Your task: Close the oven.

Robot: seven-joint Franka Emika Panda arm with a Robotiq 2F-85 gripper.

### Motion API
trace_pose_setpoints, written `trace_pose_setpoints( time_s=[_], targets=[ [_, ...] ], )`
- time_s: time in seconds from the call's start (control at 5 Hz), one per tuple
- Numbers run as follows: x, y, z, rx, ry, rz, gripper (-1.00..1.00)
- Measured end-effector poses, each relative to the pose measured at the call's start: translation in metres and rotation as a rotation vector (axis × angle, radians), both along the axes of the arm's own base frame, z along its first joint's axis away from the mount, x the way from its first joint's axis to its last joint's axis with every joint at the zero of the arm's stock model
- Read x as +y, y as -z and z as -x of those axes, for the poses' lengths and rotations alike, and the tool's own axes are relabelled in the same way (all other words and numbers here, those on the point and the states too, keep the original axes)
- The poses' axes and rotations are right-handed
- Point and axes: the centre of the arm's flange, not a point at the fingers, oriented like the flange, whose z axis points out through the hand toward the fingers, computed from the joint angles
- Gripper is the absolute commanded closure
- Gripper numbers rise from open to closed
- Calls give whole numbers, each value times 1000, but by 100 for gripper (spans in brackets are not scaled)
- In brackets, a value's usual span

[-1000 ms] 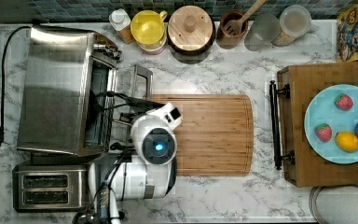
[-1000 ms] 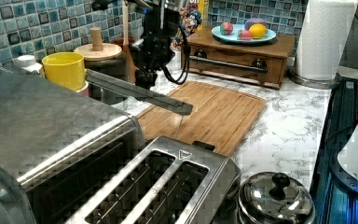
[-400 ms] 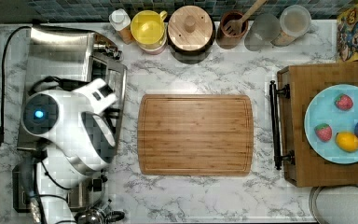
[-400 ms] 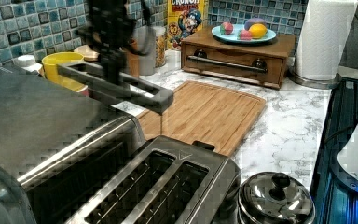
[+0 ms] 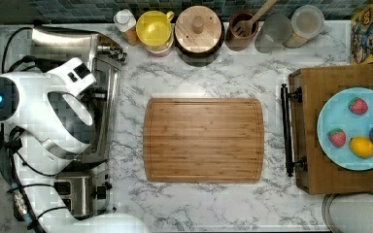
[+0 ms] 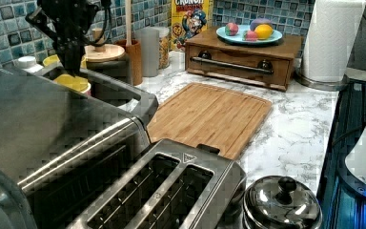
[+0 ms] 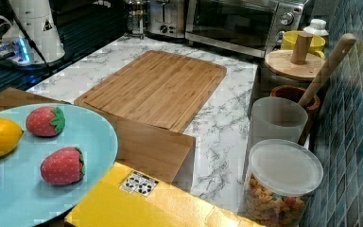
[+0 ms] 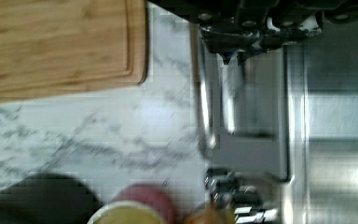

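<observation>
**Door nearly shut; final push pending**

Oven [image 5: 63, 46] at the top view's left edge of the counter [image 5: 199, 77], beside the board [image 5: 204, 140]. Door [image 6: 119, 93] looks raised almost upright. Gripper [image 6: 71, 57] above it; fingers almost closed, nothing seen held. Next, likely: press door home.

Bright, even overhead light across the marble bench [image 5: 213, 73]; soft short shadows only, e.g. under the wooden lid [image 5: 198, 30] in the top view. Specular glare on the oven [image 6: 52, 124] steel top and on the pot lid [image 6: 281, 202] in the left view. Blue LED glow at the left view's right edge. Wrist view heavily motion-blurred, streaked highlights on the door handle [image 8: 204, 102]. Blocky compression artefacts over the arm [image 5: 34, 111] in the top view.
</observation>
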Motion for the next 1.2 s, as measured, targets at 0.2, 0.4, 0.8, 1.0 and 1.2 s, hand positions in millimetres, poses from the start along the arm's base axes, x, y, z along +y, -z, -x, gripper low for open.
trace_pose_setpoints(
  time_s=[0.2,0.4,0.8,1.0,1.2],
  targets=[
    [-13,-6,1,-25,65,21,100],
    [-33,-32,16,-36,155,-115,100],
    [-92,-126,39,-209,249,-119,100],
    [-105,-149,42,-259,268,-129,100],
    [-105,-148,39,-256,270,-133,100]
  ],
)
